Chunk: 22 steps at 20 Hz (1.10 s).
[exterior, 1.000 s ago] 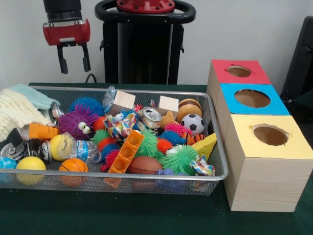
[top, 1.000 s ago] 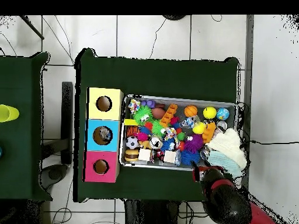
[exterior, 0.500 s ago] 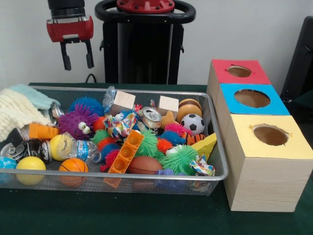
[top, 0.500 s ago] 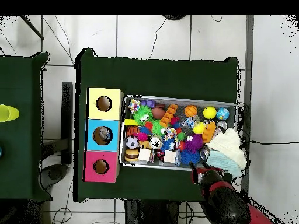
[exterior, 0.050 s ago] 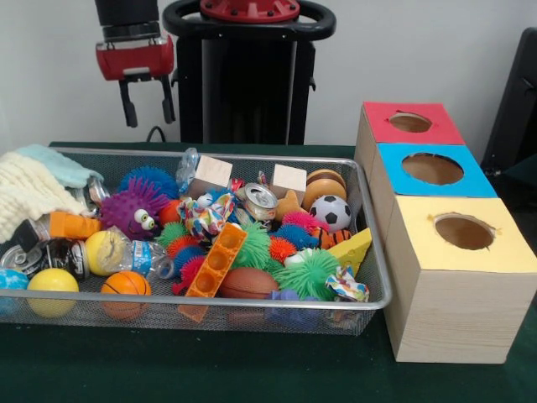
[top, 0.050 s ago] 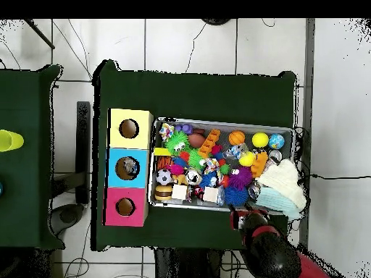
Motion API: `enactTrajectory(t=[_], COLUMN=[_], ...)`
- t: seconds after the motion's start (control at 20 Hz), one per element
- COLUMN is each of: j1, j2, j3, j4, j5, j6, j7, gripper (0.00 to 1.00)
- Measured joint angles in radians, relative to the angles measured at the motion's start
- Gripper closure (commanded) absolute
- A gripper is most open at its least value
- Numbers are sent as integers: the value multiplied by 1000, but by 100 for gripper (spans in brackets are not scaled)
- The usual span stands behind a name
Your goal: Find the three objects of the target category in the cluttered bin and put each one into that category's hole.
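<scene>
Bin beneath raised, spread end effector

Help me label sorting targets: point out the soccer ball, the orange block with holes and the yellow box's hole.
soccer ball (exterior, 0.050 s ago: 334,211), front view, on its white middle.
orange block with holes (exterior, 0.050 s ago: 217,260), front view, on its upper face.
yellow box's hole (exterior, 0.050 s ago: 464,232), front view, in the dark opening.

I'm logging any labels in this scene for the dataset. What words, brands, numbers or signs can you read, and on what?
No text can be read in either view.
The water bottle carries a label, too blurred to read.
The dark cans at the bin's end show print, too small to read.
The crushed can shows no legible marking.
The three boxes, red, blue and yellow, bear no writing, only holes.
</scene>
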Motion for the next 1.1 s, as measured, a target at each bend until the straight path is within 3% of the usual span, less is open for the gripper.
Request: enactTrajectory(t=[0.45, 1.1], j1=[94, 154], j2=[93, 118], j3=[-54, -110], j4=[-1, -1], j5=[1, 13], j6=[-128, -156], j7=[0, 0], gripper=[0, 0])
